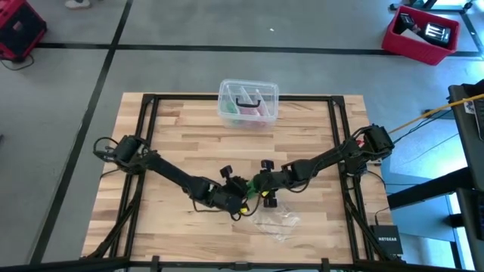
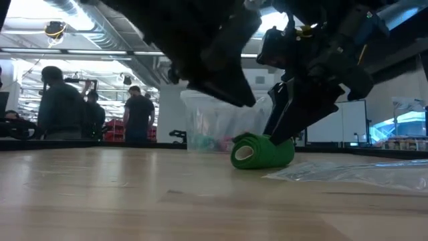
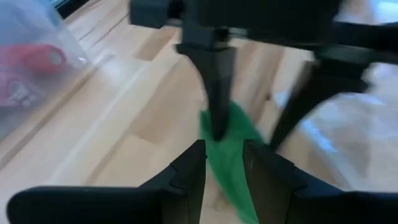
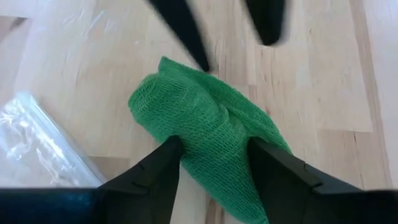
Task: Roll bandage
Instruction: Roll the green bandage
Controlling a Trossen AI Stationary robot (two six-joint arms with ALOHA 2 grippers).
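Note:
The bandage (image 2: pixel 262 151) is a bright green roll lying on its side on the wooden table near the front middle (image 1: pixel 253 187); it looks loose and rumpled in the right wrist view (image 4: pixel 208 121). My right gripper (image 4: pixel 214 155) reaches it from the table's right and is closed on the roll. My left gripper (image 3: pixel 224 158) comes from the table's left and hangs open a little above the roll (image 2: pixel 231 90). One of its fingertips (image 4: pixel 200 61) hovers by the roll's far edge. It touches nothing that I can see. My right gripper has the bandage roll between its two fingers, one finger on each side of the roll's body (image 4: pixel 186 146). The fingers slant down from the table's right side (image 2: pixel 286 124). The roll lies on the table, its open end (image 2: pixel 243 154) facing the near left.
A crumpled clear plastic bag (image 1: pixel 276 221) lies just near-side of the grippers. A clear plastic box (image 1: pixel 248 102) with pink and dark items stands at the far middle. People stand in the room beyond the table (image 2: pixel 63 107).

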